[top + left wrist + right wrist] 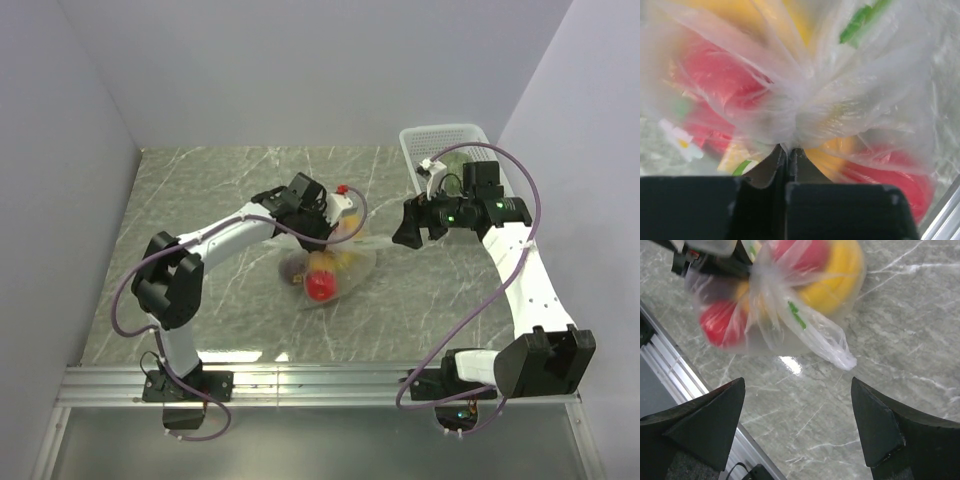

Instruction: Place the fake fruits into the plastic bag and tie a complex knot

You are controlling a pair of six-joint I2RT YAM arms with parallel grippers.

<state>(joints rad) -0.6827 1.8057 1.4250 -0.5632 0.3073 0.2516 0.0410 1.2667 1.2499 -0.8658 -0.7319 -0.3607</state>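
The plastic bag [338, 268] lies mid-table with the fake fruits inside: a red ball [320, 287] and yellow pieces [345, 262] show through the film. My left gripper [322, 218] is at the bag's middle. In the left wrist view it is shut on the bag's gathered neck [789, 142], with red fruit [715, 75] and yellow fruit [832, 156] just behind the plastic. My right gripper [408, 230] hangs open to the right of the bag. In its view the fingertips [735, 390] stand wide apart over bare table, short of the bag's loose tail [836, 349].
A white lattice basket [445, 138] stands at the back right, behind the right arm. A metal rail [320, 385] runs along the table's near edge and shows in the right wrist view's lower left [677, 377]. Grey walls close in the table's left, back and right.
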